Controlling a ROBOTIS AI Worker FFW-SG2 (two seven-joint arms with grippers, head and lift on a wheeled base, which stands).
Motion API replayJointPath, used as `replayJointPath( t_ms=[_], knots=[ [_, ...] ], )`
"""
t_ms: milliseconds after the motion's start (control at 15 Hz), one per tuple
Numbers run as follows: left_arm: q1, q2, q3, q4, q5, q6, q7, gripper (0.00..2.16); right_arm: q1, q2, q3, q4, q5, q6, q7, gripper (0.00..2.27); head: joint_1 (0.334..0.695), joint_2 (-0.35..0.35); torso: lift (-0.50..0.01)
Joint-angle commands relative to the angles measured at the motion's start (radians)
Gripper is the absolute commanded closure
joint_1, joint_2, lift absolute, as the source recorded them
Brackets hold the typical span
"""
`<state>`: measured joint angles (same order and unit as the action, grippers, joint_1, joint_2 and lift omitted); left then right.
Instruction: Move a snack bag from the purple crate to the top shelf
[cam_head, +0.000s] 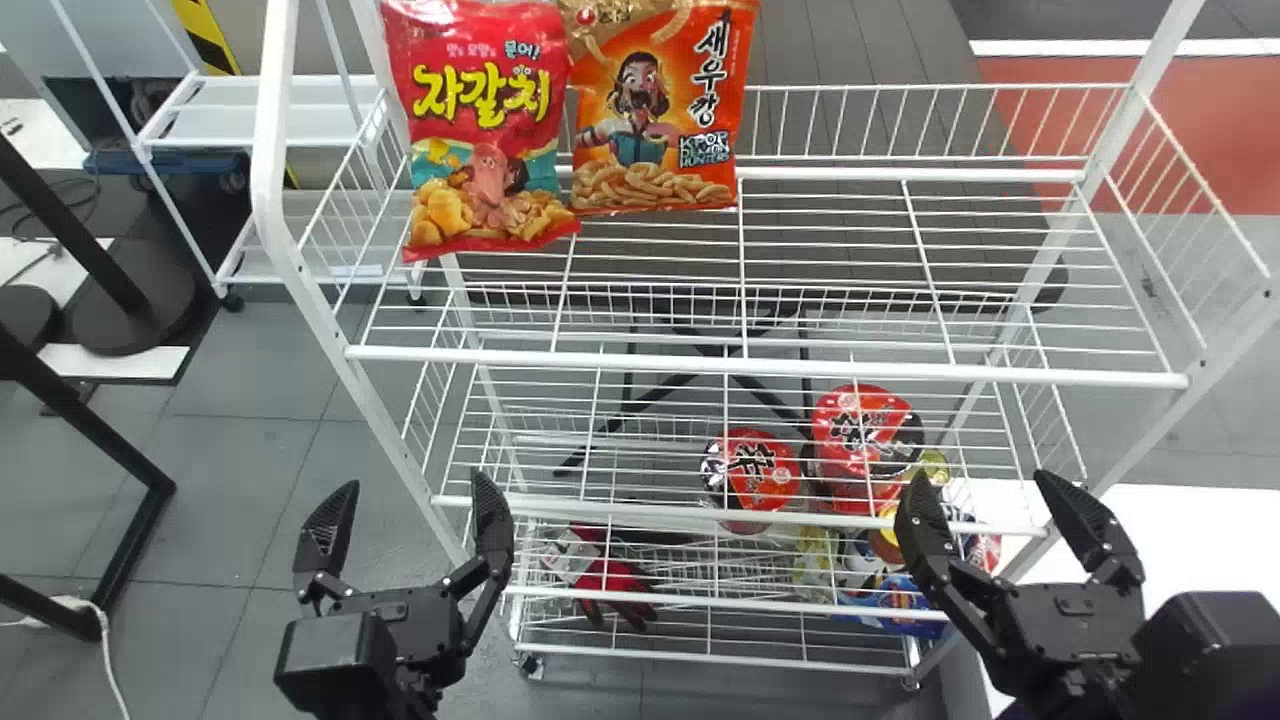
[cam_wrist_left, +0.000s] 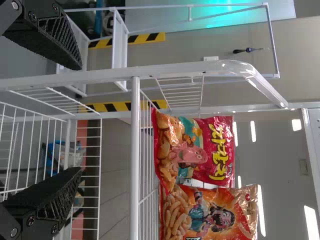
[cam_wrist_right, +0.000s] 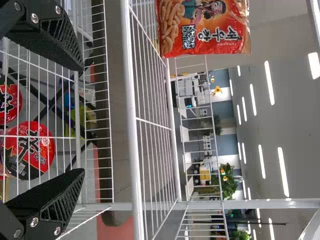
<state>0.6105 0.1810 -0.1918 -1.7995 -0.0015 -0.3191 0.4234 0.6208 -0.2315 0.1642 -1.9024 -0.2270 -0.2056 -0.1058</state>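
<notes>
Black left gripper (cam_head: 408, 488): I have its fingers apart, before the wire rack (cam_head: 765, 367), left side.
Right gripper (cam_head: 982, 482): fingers apart too, before the rack's right side.
Bags: red snack bag (cam_head: 485, 130), orange snack bag (cam_head: 655, 110), upright side by side, rack's top shelf, left end.
Red tubs (cam_head: 755, 472): lower in rack.
White cart (cam_head: 220, 122): beyond rack, left.

A shiny red bag (cam_wrist_left: 202, 150) and a shiny orange bag (cam_wrist_left: 212, 215) stand side by side on a white wire shelf (cam_wrist_left: 135, 160). The black left hand (cam_head: 415, 492) is spread wide.
</notes>
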Motion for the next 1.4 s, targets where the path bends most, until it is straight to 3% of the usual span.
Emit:
replayJointPath(
  t_ms=[0,1333],
  knots=[
    [0.000,0.000,0.000,0.000,0.000,-0.001,0.000,0.10,0.000,0.001,0.000,0.003,0.002,-0.007,0.000,0.08,0.695,0.057,-0.114],
    [0.000,-0.005,-0.005,0.002,-0.006,-0.001,0.003,0.10,-0.003,-0.002,0.005,0.013,0.012,-0.028,-0.014,0.08,0.695,0.052,-0.194]
  ],
)
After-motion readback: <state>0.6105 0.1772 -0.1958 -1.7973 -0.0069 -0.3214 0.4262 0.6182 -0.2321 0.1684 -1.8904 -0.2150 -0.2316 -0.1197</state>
